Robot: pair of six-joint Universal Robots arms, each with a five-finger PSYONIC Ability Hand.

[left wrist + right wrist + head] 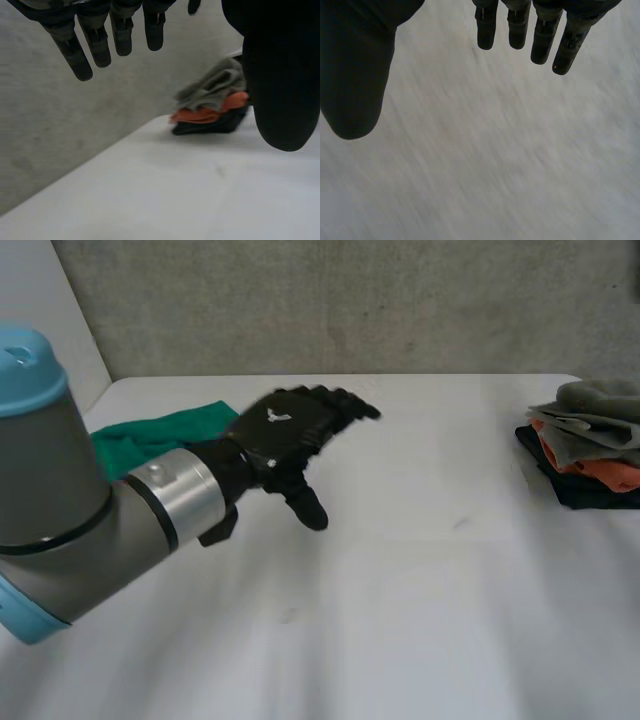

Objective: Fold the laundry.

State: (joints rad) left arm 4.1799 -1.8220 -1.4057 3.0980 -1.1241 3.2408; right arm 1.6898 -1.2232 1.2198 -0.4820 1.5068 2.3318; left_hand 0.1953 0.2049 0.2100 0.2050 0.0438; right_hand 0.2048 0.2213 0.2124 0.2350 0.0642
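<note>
Left hand (285, 435), fingers straight and empty, hovers left of centre over the tabletop (420, 580). A green cloth (150, 435) lies at far left and a stack of folded clothes (590, 445) at far right. Right hand (355, 75) is likewise wide and empty.

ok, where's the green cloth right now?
Head view: the green cloth lies far left on the white table, partly hidden behind the left robot hand and its arm; the folded stack sits far right.
</note>
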